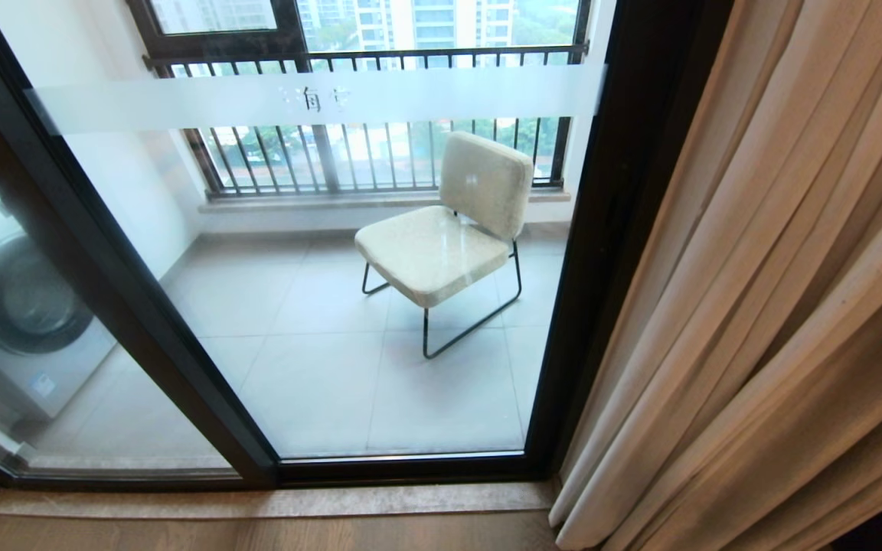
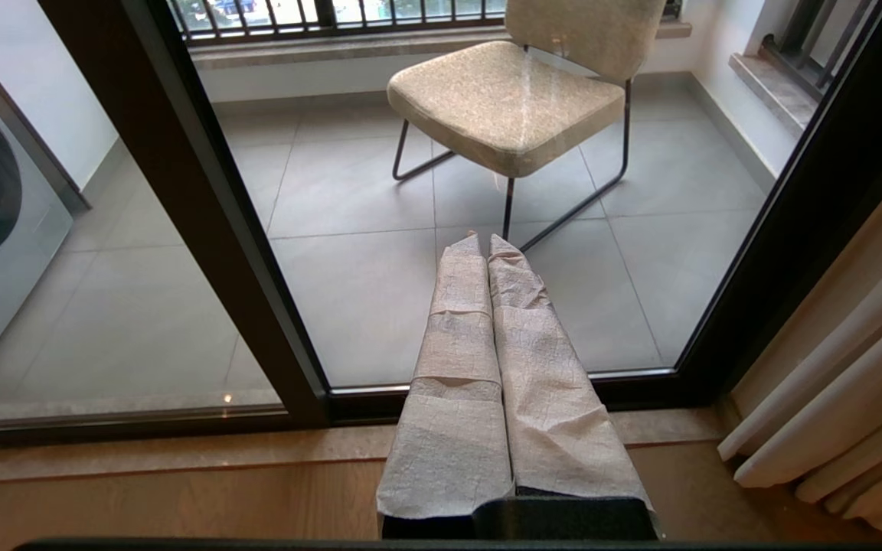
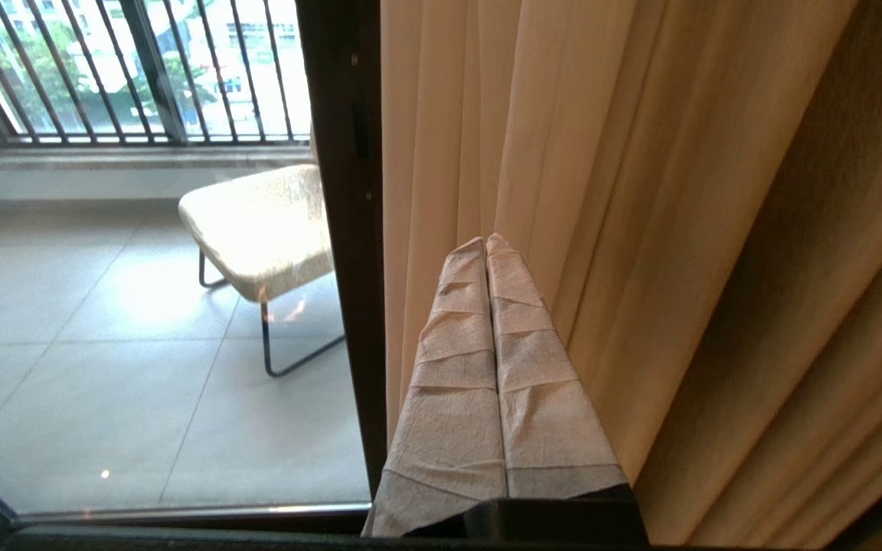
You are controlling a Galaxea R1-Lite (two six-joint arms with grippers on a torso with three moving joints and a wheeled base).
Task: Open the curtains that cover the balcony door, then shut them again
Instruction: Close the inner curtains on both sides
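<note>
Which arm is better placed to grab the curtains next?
Right. The right gripper, shut, points straight at the curtains bunched beside the balcony door. The left gripper, also shut, faces the glass, with the curtains off to its side.

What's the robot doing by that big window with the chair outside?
It is working on the curtains, which are bunched at the right, leaving the balcony door uncovered. The right pincer, shut and holding nothing, points at the curtain folds beside the door frame. The left pincer, also shut, points at the glass.
</note>
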